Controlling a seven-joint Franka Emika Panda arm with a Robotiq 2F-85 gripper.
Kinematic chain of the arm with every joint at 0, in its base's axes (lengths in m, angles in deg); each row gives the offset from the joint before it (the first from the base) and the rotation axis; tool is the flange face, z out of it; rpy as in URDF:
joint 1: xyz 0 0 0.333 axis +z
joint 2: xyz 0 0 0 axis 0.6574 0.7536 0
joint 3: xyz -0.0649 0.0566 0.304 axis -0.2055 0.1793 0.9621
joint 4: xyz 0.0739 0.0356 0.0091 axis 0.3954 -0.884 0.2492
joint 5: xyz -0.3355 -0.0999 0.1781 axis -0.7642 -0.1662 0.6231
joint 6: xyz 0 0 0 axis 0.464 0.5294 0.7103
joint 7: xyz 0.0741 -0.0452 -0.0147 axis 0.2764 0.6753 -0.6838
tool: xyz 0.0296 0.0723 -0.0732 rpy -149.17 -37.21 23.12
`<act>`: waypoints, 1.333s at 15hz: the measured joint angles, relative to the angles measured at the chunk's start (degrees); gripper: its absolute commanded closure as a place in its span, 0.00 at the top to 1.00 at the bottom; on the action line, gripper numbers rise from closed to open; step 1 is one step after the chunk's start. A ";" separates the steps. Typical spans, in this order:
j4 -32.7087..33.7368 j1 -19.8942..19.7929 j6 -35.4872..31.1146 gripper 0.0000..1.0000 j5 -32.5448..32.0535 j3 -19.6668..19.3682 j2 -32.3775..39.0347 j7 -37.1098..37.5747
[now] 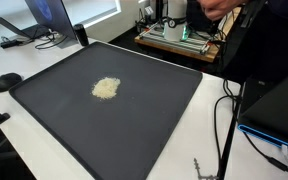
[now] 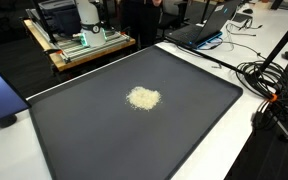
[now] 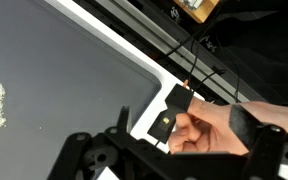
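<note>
The claw [image 3: 174,148] is matte black, built of pinned linkage bars.

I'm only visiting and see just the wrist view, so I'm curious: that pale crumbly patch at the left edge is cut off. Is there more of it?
Observer: In both exterior views the pale beige crumbly pile is one small heap near the middle of the black rectangular mat.
Operator: What lies beside the mat?
Observer: A black rounded object rests on the white table by one corner.
Operator: And farther off?
Observer: A monitor with a blue screen stands beyond the mat.
</note>
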 measured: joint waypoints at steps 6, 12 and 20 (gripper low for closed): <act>3.53 0.13 -0.06 0.46 0.00 0.07 3.42 -1.83; 5.51 0.12 -0.06 0.03 -0.07 -0.04 5.18 -3.21; 6.13 -0.08 -0.06 0.03 -0.54 -0.51 5.42 -4.49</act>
